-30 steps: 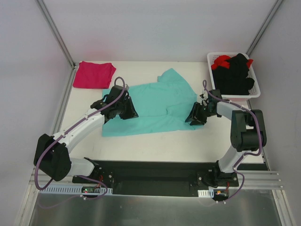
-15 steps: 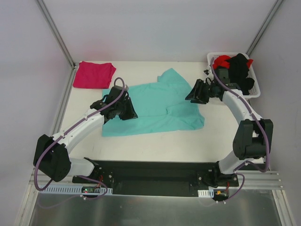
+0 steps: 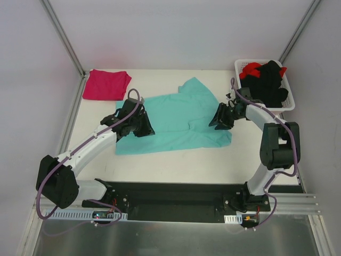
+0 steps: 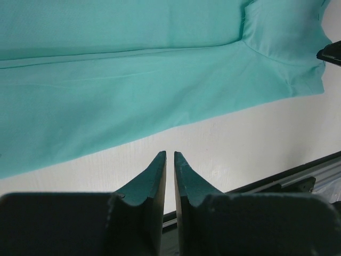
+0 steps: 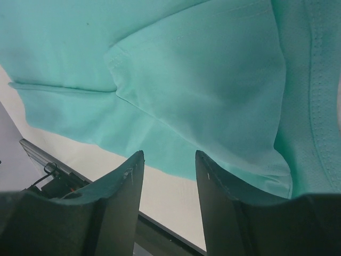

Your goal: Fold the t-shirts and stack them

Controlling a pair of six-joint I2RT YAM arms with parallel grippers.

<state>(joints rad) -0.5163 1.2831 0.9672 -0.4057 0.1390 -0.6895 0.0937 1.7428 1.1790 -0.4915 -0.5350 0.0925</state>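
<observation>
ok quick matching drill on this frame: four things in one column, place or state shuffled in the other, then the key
Things
1. teal shirt
2. pink shirt
3. basket
4. left end effector

Place or state
A. folded, far-left corner
B. shut, holding nothing
C. spread out in the middle, between the two arms
D. far-right corner, black and red clothes in it

Pairs: 1-C, 2-A, 3-D, 4-B
</observation>
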